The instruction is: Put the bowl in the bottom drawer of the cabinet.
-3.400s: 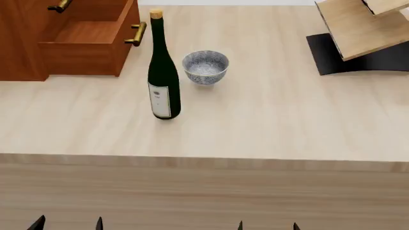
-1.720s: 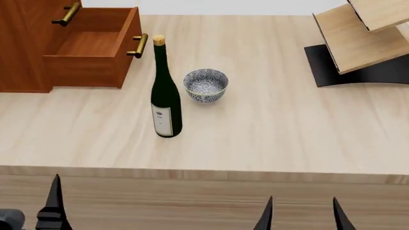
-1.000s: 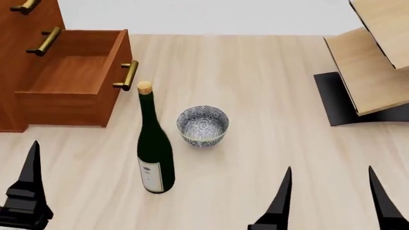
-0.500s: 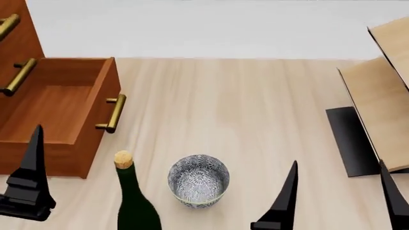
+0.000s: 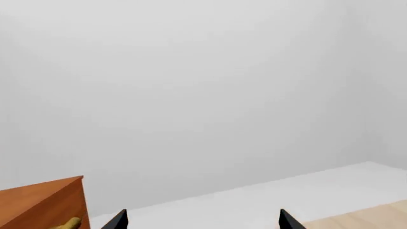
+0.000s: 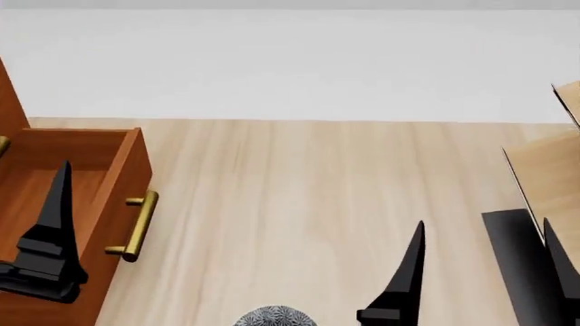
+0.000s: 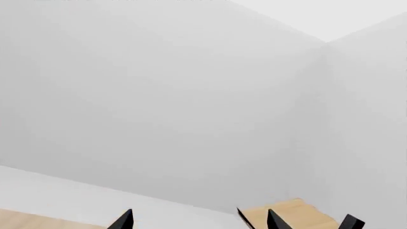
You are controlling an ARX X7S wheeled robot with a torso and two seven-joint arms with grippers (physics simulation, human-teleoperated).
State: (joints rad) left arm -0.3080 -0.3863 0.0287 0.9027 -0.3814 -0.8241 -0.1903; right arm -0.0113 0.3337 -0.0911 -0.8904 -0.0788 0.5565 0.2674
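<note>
Only the top rim of the blue-grey patterned bowl (image 6: 273, 316) shows, at the bottom edge of the head view. The bottom drawer (image 6: 116, 178) of the reddish-brown cabinet (image 5: 42, 204) stands pulled open at the left, its brass handle (image 6: 137, 227) facing the table. My left gripper (image 5: 201, 221) is open and empty; one of its black fingers (image 6: 56, 216) rises in front of the drawer. My right gripper (image 6: 483, 227) is open and empty, up to the right of the bowl.
A pale wooden rack (image 6: 549, 178) on a black base (image 6: 513, 258) stands at the right edge, close behind my right gripper's outer finger. The light wood table (image 6: 299, 183) runs back to a white floor and wall. No bottle shows.
The head view has swung forward and up: bowl, drawer and rack slid down the frame, and the wine bottle dropped out of view. Both grippers stay open.
</note>
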